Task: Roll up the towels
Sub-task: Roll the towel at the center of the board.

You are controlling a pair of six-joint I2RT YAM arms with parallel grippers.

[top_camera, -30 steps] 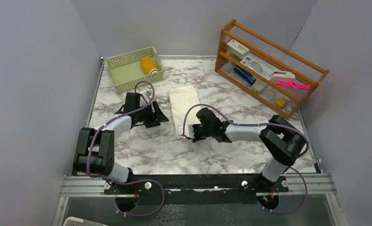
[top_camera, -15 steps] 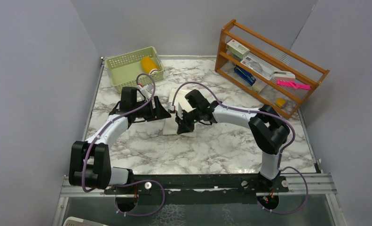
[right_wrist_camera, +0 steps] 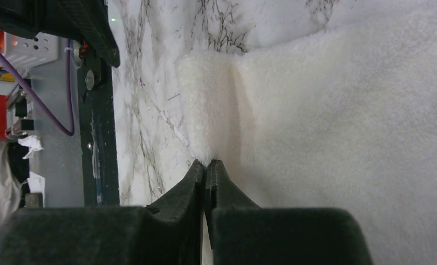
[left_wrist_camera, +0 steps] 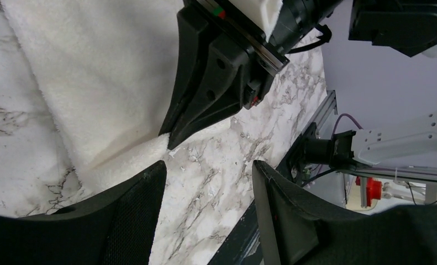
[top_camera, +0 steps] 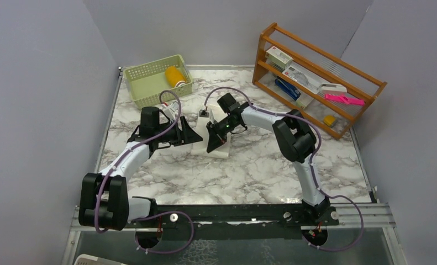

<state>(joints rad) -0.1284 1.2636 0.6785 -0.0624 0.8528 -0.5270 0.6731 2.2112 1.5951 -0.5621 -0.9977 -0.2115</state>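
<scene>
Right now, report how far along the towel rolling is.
Done: the yellow towel sits rolled in the green basket. In hand: the right gripper is shut on the near edge of the cream-white towel, raising a small fold, while the left gripper hangs open beside that edge. Left: the cream-white towel lies mostly flat on the table, not yet rolled.

Overhead light was bright and even; only soft, faint shadows lay on the marble table [top_camera: 249,171]; the cream-white towel [right_wrist_camera: 343,110] was well exposed, its texture plain, in the wrist views; the right gripper [right_wrist_camera: 205,165] looked soft, out of focus.
</scene>
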